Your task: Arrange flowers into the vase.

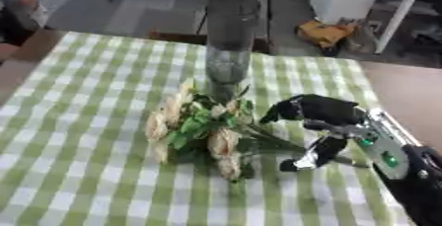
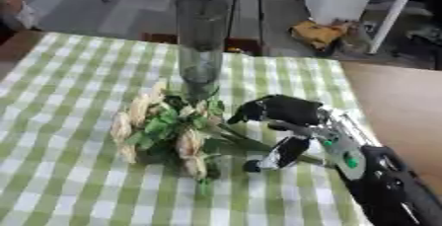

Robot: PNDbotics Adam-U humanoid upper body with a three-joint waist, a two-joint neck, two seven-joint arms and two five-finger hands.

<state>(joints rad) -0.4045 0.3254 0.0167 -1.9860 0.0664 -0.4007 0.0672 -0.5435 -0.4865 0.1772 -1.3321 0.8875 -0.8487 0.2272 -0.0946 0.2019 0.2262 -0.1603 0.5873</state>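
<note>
While its fingers stay open over the green stems, the right hand (image 1: 321, 121) hovers above the checked bench (image 1: 78, 121). From it the cream flowers (image 1: 203, 131) lie leftward, blooms touching the tall glass vase (image 1: 231, 42) just behind them.

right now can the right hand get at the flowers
Probably yes: the right hand is already at the stem end of the flowers, fingers curved over the stems, nothing between them. The vase stands behind, out of the way.
</note>
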